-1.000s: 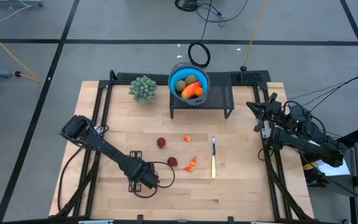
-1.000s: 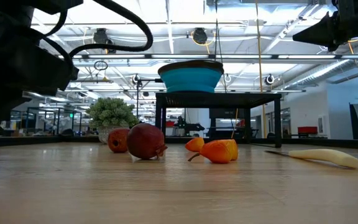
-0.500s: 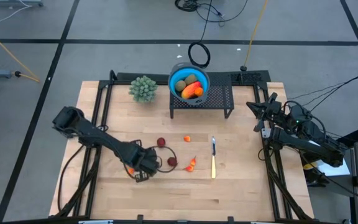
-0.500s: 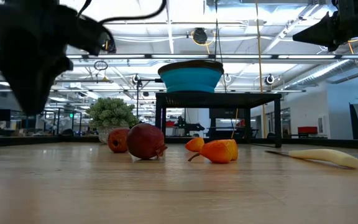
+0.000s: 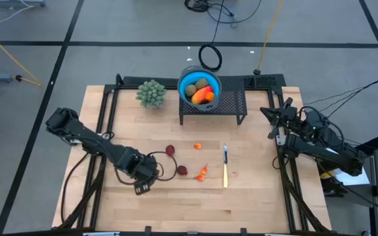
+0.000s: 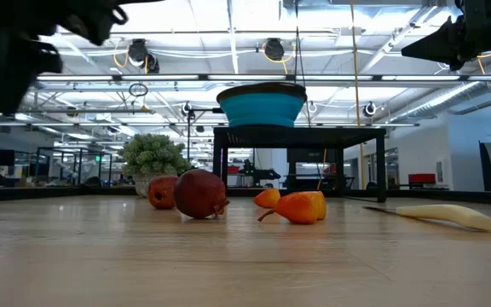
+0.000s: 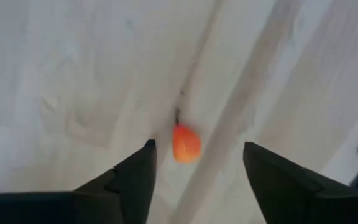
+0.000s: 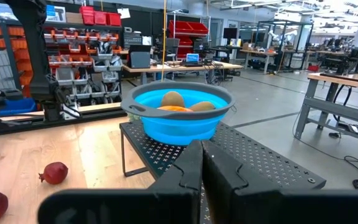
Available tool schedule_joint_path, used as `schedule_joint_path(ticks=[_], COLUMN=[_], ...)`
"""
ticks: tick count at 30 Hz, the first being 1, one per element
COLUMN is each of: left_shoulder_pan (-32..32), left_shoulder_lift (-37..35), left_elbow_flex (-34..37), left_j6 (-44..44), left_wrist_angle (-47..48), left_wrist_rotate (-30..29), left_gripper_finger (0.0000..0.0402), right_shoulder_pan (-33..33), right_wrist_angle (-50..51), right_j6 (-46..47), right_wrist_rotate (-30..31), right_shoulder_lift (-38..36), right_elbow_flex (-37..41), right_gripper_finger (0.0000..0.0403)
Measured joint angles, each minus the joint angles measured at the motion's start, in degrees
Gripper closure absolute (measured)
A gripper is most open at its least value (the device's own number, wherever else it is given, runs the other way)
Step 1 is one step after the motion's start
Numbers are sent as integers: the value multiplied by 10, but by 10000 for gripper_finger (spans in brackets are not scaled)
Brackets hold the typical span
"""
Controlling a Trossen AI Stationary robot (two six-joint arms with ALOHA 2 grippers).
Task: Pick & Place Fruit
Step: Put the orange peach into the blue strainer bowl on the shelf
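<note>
Orange small fruit (image 7: 186, 144), one, lies between the left hand's (image 7: 196, 171) spread fingers; right hand (image 8: 202, 163) closed.

Left gripper (image 7: 194, 165) agape; right gripper (image 8: 202, 163) closed

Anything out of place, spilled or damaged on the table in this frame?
Nothing looks damaged or spilled. Several fruits lie loose on the table, as the task expects, and the blue bowl sits upright on its black stand. One small orange fruit lies apart, under the open left gripper.
</note>
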State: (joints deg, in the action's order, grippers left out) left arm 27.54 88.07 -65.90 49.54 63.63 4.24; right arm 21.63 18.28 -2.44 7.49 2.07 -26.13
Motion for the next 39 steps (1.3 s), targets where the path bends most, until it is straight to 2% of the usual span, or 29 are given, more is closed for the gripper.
schedule_joint_path(ticks=[5,11,18,22,39], left_shoulder_pan=[43,80,102,105,105], left_shoulder_lift=[0,0,0,0,0], left_elbow_flex=[1,18,65,90,188], left_j6=[48,117,171,174,167], left_wrist_angle=[-3,-9,-70,-91,-215], left_wrist_rotate=[-5,-27,-38,-54,-55], left_gripper_finger=[133,136,131,130,143], right_shoulder_pan=[0,0,0,0,0], right_wrist_angle=[0,0,0,0,0], right_j6=[-2,-2,-2,-2,2], right_wrist_rotate=[0,0,0,0,0], right_shoulder_lift=[0,0,0,0,0], right_elbow_flex=[0,0,0,0,0], right_gripper_finger=[403,403,403,403,403])
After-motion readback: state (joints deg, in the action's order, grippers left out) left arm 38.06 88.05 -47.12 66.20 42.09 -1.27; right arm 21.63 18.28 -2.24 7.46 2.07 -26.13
